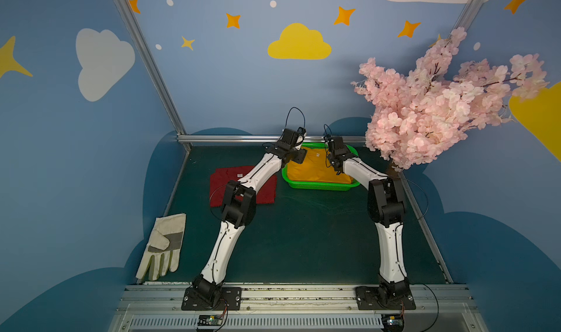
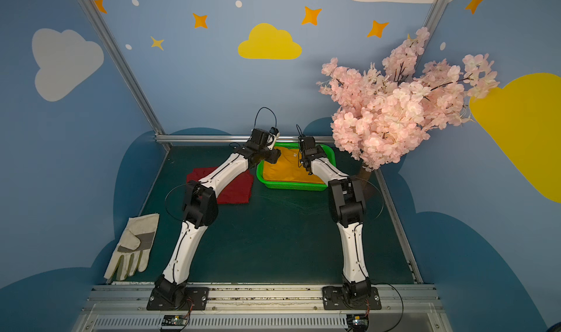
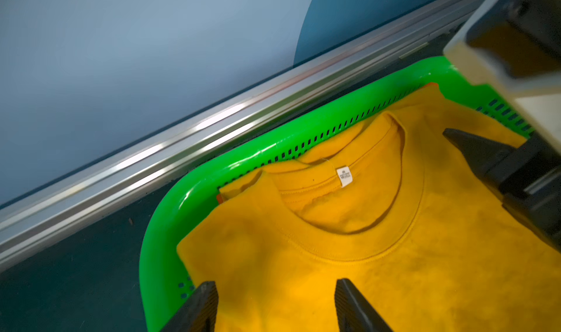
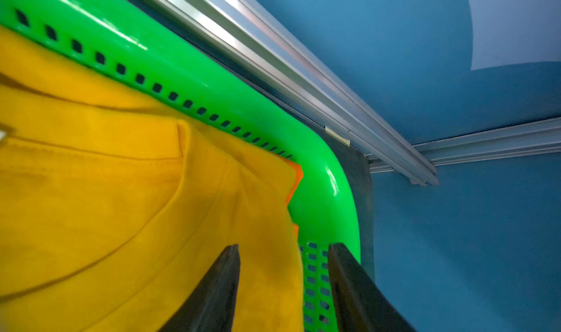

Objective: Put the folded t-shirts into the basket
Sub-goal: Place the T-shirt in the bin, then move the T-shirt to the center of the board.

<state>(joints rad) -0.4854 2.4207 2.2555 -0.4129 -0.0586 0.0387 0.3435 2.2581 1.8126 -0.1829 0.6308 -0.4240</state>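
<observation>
Mustard tee [image 1: 315, 169] lies flat in the basket [image 1: 321, 187], collar toward the far wall, with an orange edge [image 4: 299, 175] peeking out beneath it. You have the left gripper [image 3: 276, 285] and right gripper [image 4: 283, 247] both over it, jaws apart, holding nothing. Dark red tee [image 1: 265, 193] sits on the mat just left of the basket and slightly nearer, roughly square, partly under the left forearm. Judgement: your left arm is closer, so the next reach goes left and near.
</observation>
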